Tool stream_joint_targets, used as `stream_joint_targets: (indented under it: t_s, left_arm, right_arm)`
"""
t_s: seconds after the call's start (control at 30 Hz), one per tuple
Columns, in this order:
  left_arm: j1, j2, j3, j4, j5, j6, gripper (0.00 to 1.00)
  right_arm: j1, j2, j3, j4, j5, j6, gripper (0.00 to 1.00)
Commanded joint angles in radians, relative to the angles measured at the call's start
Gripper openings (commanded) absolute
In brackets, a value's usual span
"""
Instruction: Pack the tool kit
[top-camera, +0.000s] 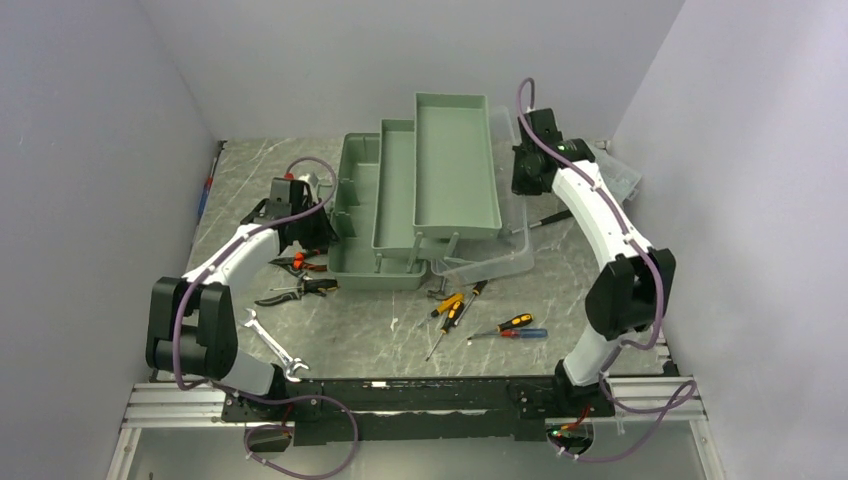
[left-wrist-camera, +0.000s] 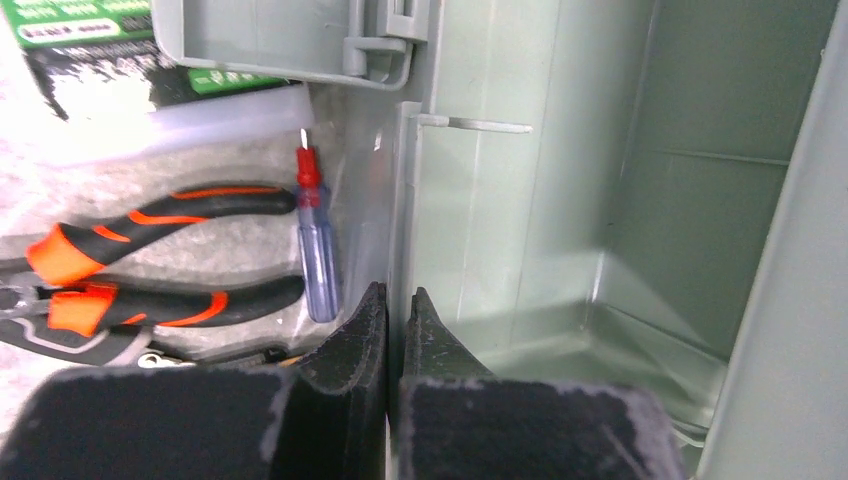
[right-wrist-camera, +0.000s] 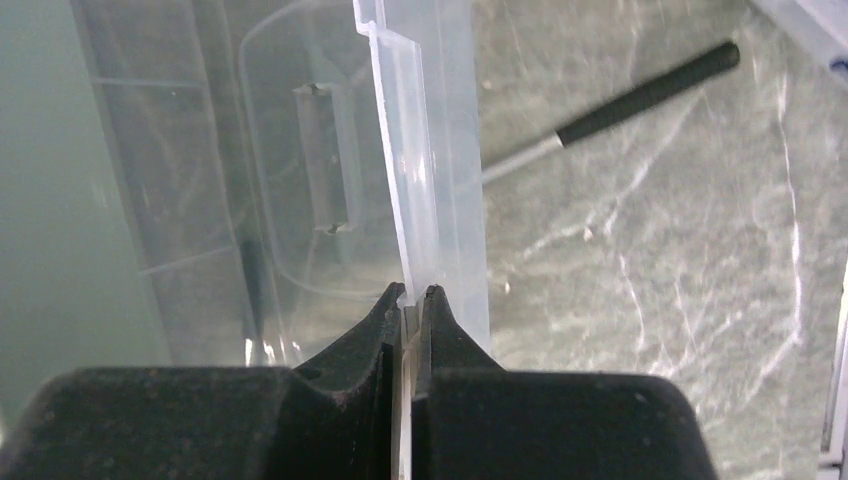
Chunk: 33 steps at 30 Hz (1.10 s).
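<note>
Nearest the front edge, toward the left corner, a silver wrench (top-camera: 272, 345) lies flat on the marbled bench (top-camera: 400, 340), and at front centre several screwdrivers (top-camera: 447, 305) are scattered loose. Behind the wrench, a pair of orange-and-black pliers (top-camera: 300, 290) lie with their handles spread, with a blue-handled screwdriver (left-wrist-camera: 318, 265) just beside them against the sage-green toolbox (top-camera: 400, 200). That toolbox sits mid-bench and reaches toward the far edge, its trays folded out and stepped up to the right. The left gripper (left-wrist-camera: 398, 310) is at its left end, fingers pressed onto the thin end wall, one inside and one outside. On the toolbox's right side the translucent lid (top-camera: 490, 262) hangs open, and the right gripper (right-wrist-camera: 414, 298) pinches its rim between closed fingers. A black-handled tool (right-wrist-camera: 650, 95) lies on the bench beyond the lid. A clear organizer box (top-camera: 620, 175) stands at the far right corner.
</note>
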Motion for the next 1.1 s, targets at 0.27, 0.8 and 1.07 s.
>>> stream_joint_targets:
  t_s: [0.27,0.8,1.07]
  left_arm:
    - [0.08,0.05,0.177,0.067,0.118,-0.093,0.0]
    - [0.105,0.076,0.132,0.108,0.137,-0.111,0.0]
    - [0.133,0.05,0.117,0.109,0.151,-0.115,0.0]
  right_arm:
    - [0.078,0.244,0.423,0.101,-0.221,0.06,0.0]
    - [0.125,0.391,0.528,0.199,-0.43,0.116,0.0]
    - [0.176,0.398,0.416,0.295,-0.465,0.175,0.0]
